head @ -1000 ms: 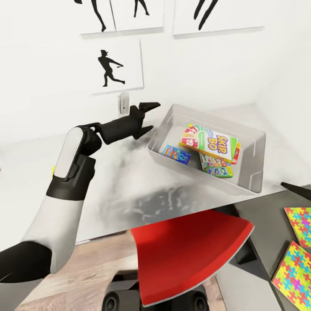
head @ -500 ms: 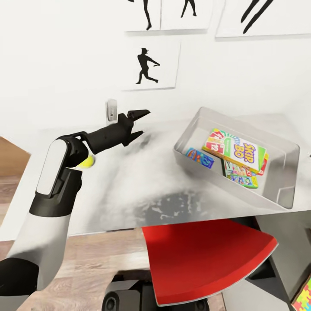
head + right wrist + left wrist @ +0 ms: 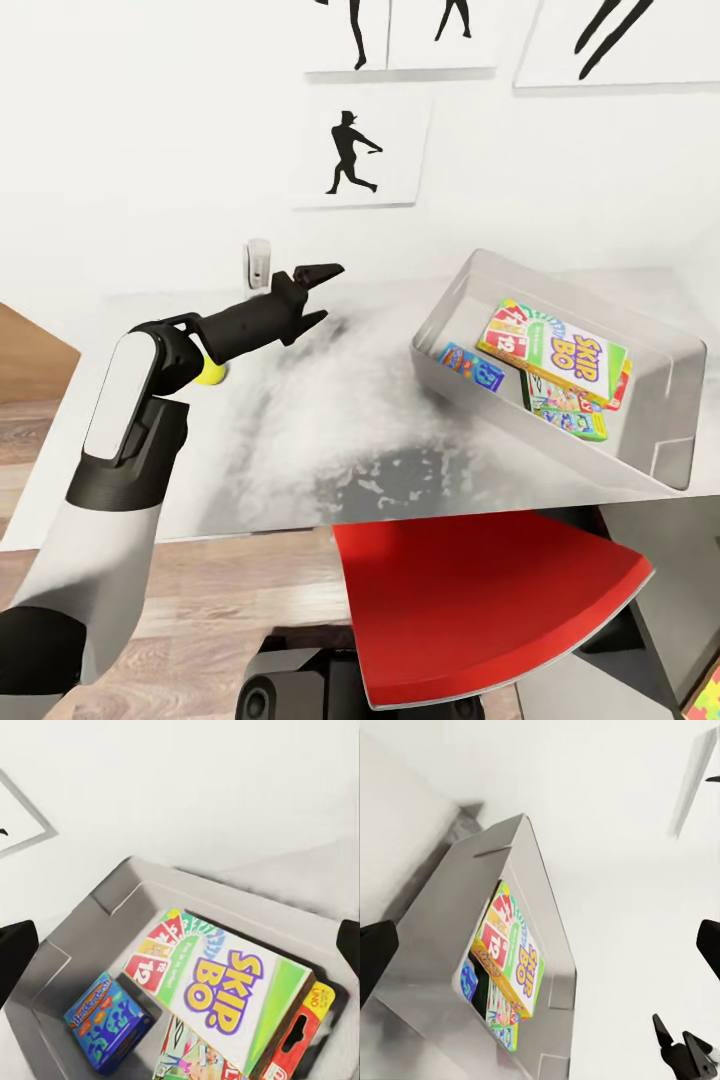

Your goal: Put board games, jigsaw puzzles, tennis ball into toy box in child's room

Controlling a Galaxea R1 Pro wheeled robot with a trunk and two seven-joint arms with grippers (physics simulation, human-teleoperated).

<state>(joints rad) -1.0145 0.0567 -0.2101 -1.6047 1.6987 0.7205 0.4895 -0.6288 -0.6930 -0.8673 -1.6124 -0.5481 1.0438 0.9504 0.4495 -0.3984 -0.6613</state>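
On the pale grey table (image 3: 330, 440), toward its right end, sits the toy box (image 3: 640, 395), a light grey bin with thick sloping sides. Inside it the white and green SKIP BO game box (image 3: 553, 351) lies on top, tilted, its red end toward the bin's left wall. A smaller blue box (image 3: 472, 366) rests on the bin's floor beside the SKIP BO box, on the side nearer the bin's left wall. Partly under the SKIP BO box lies another flat box with a green edge (image 3: 570, 412), toward the bin's near wall.

Left of the toy box and well apart from it, the left gripper (image 3: 318, 293) hangs above the table with its two black fingers spread and nothing between them. Further left of the bin, beyond that arm's elbow, the yellow-green tennis ball (image 3: 211, 374) lies on the table, partly hidden by the arm.

From the right wrist camera the toy box (image 3: 90, 930) is seen from above, with the SKIP BO game box (image 3: 225, 986) and the blue box (image 3: 105, 1020) inside; the right gripper's dark fingertips (image 3: 13, 956) stand at opposite edges of that picture, wide apart and empty.

Behind the toy box rises a white wall carrying a black silhouette picture of a batter (image 3: 352, 152).
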